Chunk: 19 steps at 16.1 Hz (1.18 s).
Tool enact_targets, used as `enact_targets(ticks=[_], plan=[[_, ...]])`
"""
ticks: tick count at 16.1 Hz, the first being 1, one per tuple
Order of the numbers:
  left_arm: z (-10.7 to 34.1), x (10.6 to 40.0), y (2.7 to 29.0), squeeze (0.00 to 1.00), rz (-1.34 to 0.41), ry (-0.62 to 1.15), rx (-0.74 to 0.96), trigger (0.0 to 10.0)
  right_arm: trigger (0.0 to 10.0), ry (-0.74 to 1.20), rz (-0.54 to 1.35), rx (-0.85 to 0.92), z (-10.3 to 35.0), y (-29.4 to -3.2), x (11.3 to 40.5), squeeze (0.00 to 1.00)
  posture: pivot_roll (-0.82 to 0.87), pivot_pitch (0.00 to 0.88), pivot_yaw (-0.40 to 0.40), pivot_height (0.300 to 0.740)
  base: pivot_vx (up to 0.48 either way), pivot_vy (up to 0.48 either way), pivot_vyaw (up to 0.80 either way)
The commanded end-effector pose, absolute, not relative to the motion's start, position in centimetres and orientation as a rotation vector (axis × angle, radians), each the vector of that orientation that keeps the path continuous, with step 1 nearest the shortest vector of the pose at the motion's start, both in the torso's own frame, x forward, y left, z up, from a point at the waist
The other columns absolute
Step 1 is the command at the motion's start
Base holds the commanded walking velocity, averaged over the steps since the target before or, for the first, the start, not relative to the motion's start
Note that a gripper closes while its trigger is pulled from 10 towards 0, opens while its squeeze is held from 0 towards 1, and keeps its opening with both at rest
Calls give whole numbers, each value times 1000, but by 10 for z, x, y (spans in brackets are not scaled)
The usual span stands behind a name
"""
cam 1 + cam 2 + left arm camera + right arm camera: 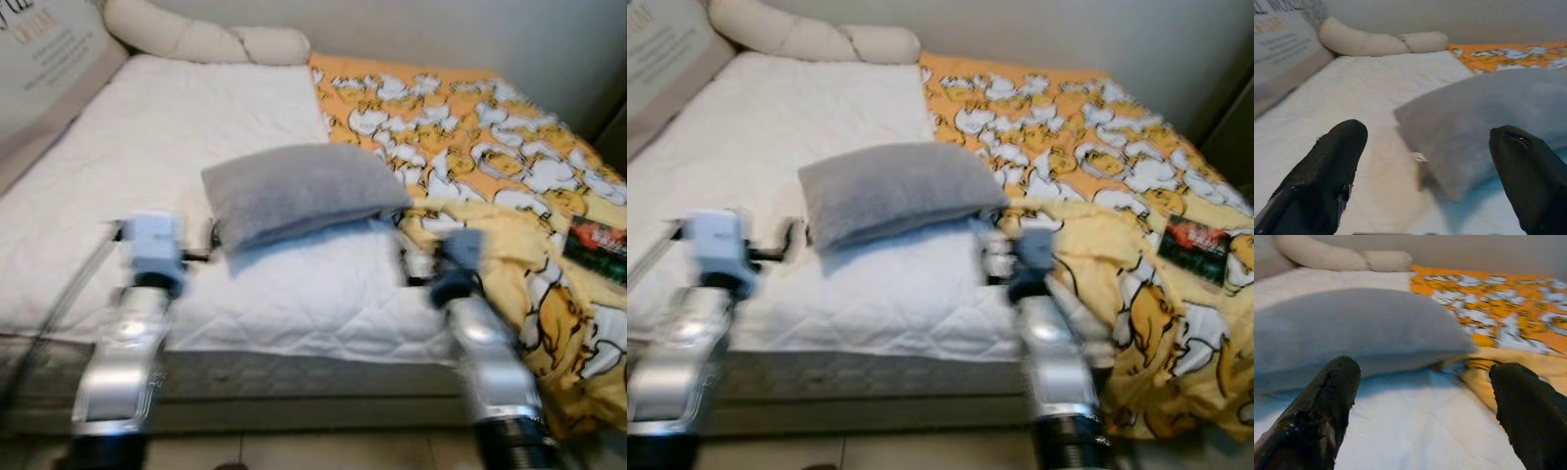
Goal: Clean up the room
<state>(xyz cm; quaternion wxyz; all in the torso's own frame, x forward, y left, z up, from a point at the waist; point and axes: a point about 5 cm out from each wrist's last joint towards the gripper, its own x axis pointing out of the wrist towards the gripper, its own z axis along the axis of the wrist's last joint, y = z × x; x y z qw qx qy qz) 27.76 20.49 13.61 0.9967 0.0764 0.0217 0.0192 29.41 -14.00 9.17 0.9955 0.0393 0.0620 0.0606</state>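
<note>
A grey pillow (299, 191) lies across the middle of the white mattress (167, 127), its right end touching a rumpled orange and yellow duck-print blanket (470, 127) that covers the bed's right side. My left gripper (1425, 137) is open, held low over the mattress just short of the pillow's left corner (1415, 117). On the other side, my right gripper (1422, 372) is also open, near the pillow's right end (1440, 338) where it meets the blanket (1484, 367). Neither holds anything.
A long cream bolster (196, 39) lies along the head of the bed by the wall. A padded headboard panel with print (44, 59) runs along the left. A dark book or packet (598, 250) lies on the blanket at far right. The mattress edge (294, 377) is right in front of me.
</note>
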Motion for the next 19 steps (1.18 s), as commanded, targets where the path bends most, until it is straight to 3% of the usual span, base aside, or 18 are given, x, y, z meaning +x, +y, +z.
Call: enact_targets(ticks=[1,14,19], plan=[[140,280,194,0,1,24,143,10000,10000,108,85,82,97,-155,296,0,38,0,-64,740,368,0,0],[140,281,197,0,4,31,147,10000,10000,110,86,74,96,-152,297,0,40,0,-61,740,369,0,0],[138,281,197,0,-2,50,127,10000,10000,117,103,122,96,-151,297,0,38,0,-60,740,0,0,0]])
